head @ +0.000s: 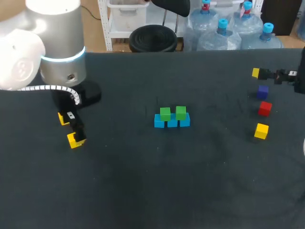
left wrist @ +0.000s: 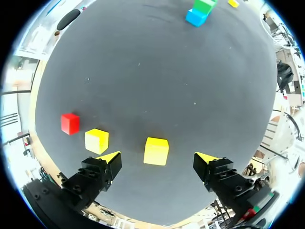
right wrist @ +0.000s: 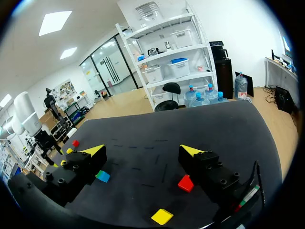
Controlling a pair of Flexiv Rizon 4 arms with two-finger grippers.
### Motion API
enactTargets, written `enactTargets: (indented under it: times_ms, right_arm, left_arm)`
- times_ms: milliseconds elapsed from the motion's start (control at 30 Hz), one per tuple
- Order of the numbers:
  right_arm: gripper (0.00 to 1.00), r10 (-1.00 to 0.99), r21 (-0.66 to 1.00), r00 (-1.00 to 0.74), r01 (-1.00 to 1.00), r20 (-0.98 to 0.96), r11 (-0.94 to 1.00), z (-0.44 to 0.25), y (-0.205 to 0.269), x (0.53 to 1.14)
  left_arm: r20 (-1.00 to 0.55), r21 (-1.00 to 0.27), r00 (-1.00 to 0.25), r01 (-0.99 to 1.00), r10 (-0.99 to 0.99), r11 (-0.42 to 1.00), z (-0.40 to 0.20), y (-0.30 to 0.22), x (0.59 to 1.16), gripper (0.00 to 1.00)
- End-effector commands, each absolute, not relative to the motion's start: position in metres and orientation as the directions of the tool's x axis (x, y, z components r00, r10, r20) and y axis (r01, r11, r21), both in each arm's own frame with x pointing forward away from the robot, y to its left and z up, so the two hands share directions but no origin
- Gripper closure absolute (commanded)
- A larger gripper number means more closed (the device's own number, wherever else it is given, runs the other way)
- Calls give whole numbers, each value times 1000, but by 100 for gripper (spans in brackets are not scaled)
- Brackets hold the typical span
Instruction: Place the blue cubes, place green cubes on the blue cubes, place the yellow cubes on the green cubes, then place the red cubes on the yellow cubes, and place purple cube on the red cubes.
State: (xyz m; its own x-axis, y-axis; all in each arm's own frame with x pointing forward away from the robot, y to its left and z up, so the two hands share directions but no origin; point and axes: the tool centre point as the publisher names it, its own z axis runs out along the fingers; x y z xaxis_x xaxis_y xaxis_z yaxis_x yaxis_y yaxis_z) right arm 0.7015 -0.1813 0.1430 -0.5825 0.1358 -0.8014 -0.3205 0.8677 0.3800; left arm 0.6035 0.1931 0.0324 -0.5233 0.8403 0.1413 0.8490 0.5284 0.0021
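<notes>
Around the left gripper (left wrist: 159, 157): a yellow cube (left wrist: 156, 150) on the table (head: 143, 191), in line with the gap between the fingers and touching neither. A second yellow cube (left wrist: 96, 140) just ahead of one finger, toward its outer side. A red cube (left wrist: 70, 123) just past that one, close but apart. Fingers spread wide, gripping nothing. Far ahead of this gripper, across open cloth, near the table's middle: three blue cubes (head: 171, 122) in a row with small gaps, with two green cubes (head: 165, 114) side by side on top.

Around the right gripper (right wrist: 143, 151): likewise spread wide, holding nothing. Close by one finger, a right-side red cube (right wrist: 185, 183). Under the gap, nearer the wrist, a right-side yellow cube (right wrist: 162, 216). In the head view, nearest the gripper, a purple cube (head: 262, 91), then the red and the yellow in a loose line, all apart. At the other finger's edge in the right wrist view, something blue; cannot tell which cube.

Room: broad dark cloth between the stack and both grippers, and from the stack to the near edge. Table's edge close behind the left gripper's fingers. Right gripper near the far right corner.

Pose: left arm in from the left, wrist turned steeply down over its cubes. Right arm in from the right, fingers aimed out across the table rather than straight down.
</notes>
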Motion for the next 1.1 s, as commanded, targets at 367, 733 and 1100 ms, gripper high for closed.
enactTargets:
  times_ms: [367, 733, 1100]
  right_arm:
    - [0, 136, 382, -584, -322, -800, 867, 144, -182, 701]
    - [0, 136, 382, -584, -322, -800, 867, 144, -182, 701]
    - [0, 136, 382, -584, -322, -800, 867, 144, -182, 701]
  left_arm:
    - [136, -69, -447, 886, 884, 459, 17, 195, 594, 0]
    - [131, -65, -438, 891, 889, 448, 3, 200, 593, 0]
    - [153, -67, -438, 890, 886, 451, -4, 200, 594, 44]
